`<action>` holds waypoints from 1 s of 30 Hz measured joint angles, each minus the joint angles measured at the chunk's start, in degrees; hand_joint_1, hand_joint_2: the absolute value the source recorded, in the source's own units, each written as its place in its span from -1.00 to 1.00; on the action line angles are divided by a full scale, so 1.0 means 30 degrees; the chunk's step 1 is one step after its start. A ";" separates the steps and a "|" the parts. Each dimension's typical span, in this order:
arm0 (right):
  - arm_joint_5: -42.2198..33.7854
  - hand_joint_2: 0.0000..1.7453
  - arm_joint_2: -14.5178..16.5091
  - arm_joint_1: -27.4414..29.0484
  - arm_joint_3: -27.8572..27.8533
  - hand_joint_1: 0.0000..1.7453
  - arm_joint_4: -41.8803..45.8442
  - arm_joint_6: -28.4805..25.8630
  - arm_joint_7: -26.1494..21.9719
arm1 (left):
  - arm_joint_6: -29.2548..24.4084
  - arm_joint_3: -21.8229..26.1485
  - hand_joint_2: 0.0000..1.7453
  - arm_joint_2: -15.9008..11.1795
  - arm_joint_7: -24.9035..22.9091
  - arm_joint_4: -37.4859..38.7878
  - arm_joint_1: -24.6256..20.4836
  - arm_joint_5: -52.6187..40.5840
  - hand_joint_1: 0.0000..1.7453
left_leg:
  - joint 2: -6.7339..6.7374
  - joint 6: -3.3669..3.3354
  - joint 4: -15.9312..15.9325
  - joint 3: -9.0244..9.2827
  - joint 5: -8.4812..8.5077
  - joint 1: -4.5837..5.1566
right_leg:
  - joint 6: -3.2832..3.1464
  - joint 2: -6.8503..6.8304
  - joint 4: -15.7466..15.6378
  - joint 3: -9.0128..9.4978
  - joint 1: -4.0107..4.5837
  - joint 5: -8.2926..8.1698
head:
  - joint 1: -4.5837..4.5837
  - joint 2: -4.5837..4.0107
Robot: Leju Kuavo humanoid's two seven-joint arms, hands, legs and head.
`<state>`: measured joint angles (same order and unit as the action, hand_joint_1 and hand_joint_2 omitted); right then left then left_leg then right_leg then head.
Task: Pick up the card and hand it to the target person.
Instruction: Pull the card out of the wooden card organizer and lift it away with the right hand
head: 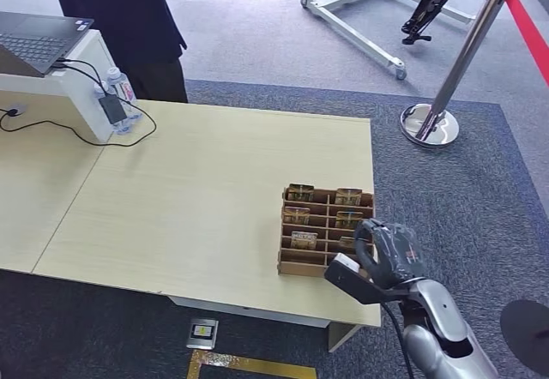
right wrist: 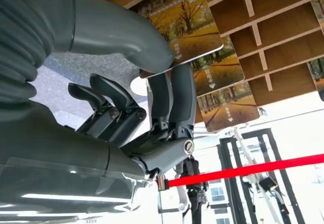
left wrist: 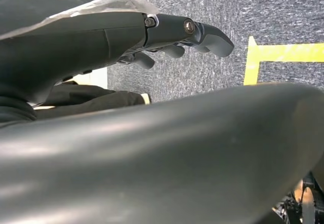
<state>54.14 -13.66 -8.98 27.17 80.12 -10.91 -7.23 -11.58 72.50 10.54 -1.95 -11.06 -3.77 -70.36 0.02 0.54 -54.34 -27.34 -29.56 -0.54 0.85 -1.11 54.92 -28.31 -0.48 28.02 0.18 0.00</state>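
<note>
Card with an autumn-tree print is sitting pinched between the right hand's thick thumb and two dark fingers, at the near corner of the wooden rack. Whether it is fully out of its slot I cannot tell, though it is lying close over the neighbouring cards. The rack is standing on the pale surface near its front right edge, more cards tucked in the other compartments.

The left hand is hanging low beside the robot's body over the grey carpet, fingers loosely extended and holding nothing.

A person in dark clothes is standing at the far side of the surface, well apart from the rack — likely the one to receive the card.

The grip is catching only the card's edge, so a tilt during the lift could be enough to let it slide free. A neighbouring card could also drag along, or the light rack could shift toward the edge.
</note>
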 joint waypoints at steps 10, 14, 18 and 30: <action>-0.0216 1.00 -0.0056 0.0131 0.0046 1.00 0.0437 -0.0362 -0.0047 | 0.0073 -0.0002 -1.00 0.0060 -0.0122 0.0000 -0.0017 -0.0071 -1.00 | 0.0000 0.0000 0.0000 -0.0018 0.0000 0.0000 | 0.0000 0.0000 0.0000 -0.0023 0.0000 0.0000 | 0.0000 0.0000; -0.0218 1.00 -0.0078 0.0277 0.0044 1.00 0.0703 -0.0452 -0.0020 | 0.0089 -0.0005 -1.00 0.0064 -0.0144 0.0000 -0.0020 -0.0116 -1.00 | 0.0000 0.0000 0.0000 -0.0020 0.0000 0.0000 | 0.0000 0.0000 0.0000 -0.0026 0.0000 0.0000 | 0.0002 0.0000; -0.0271 1.00 -0.0186 0.0310 0.0009 1.00 0.1004 -0.0464 -0.0003 | 0.0106 -0.0007 -1.00 0.0064 -0.0135 0.0000 -0.0020 -0.0153 -1.00 | 0.0000 0.0000 0.0000 -0.0023 0.0000 0.0000 | 0.0000 0.0000 0.0000 -0.0028 0.0000 0.0000 | 0.0000 0.0000; -0.2570 1.00 -0.1282 -0.0586 -0.0619 1.00 0.1902 0.0720 -0.0843 | 0.0140 0.0002 -1.00 0.0064 -0.0093 0.0000 -0.0019 -0.0151 -1.00 | 0.0000 -0.0001 -0.0003 -0.0028 0.0001 0.0003 | 0.0004 0.0000 0.0000 -0.0028 -0.0002 -0.0005 | -0.0002 0.0000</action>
<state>46.43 -17.50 -10.73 25.31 85.83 -8.75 -9.76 -11.16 72.50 10.73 -2.23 -11.06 -3.82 -70.82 0.02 0.53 -54.35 -27.42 -29.56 -0.53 0.87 -1.11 54.92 -28.40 -0.48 28.01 0.17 0.00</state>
